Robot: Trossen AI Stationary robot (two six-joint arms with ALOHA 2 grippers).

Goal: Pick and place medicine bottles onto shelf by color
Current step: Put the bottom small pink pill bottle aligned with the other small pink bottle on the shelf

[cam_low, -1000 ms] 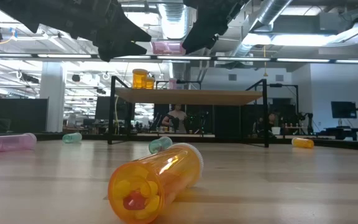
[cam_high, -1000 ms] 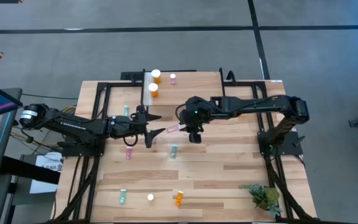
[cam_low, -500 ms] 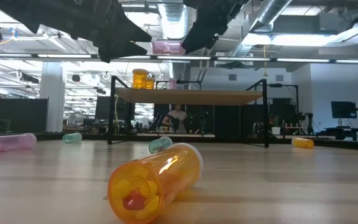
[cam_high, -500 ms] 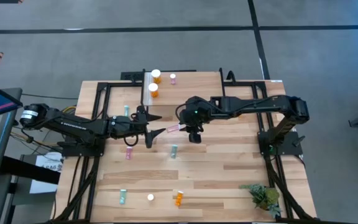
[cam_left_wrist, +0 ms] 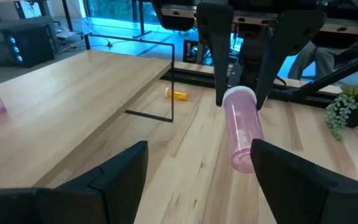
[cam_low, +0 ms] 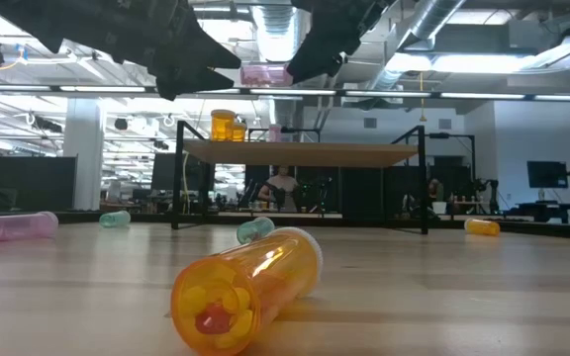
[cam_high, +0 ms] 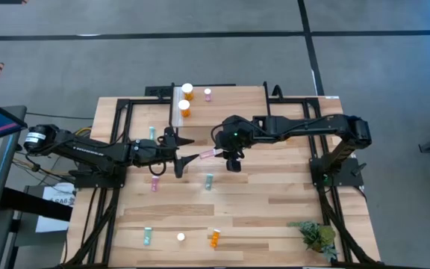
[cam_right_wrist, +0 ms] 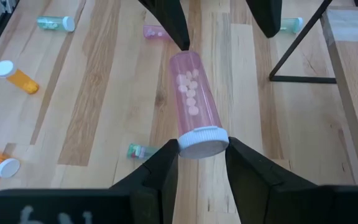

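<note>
You have the shelf [cam_high: 219,104] at the worktop's [cam_high: 275,202] far edge, three bottles [cam_high: 184,108] standing on it. In front of the shelf, the right gripper [cam_high: 216,153] holds one bottle [cam_high: 207,154] in the air, its free end just off the tip of one of the left gripper's [cam_high: 187,149] spread jaws. More bottles [cam_high: 209,181] lie nearer you.

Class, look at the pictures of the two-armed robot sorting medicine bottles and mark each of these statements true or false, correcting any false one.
1. The right gripper holds a pink bottle by its white-capped end. True.
2. The left gripper is shut on that bottle. False: its fingers stand open, one tip just off the bottle's far end.
3. Two orange bottles stand on the shelf. True.
4. The shelf holds no pink bottle. False: a small one stands there.
5. An orange bottle lies on its side on the table. True.
</note>
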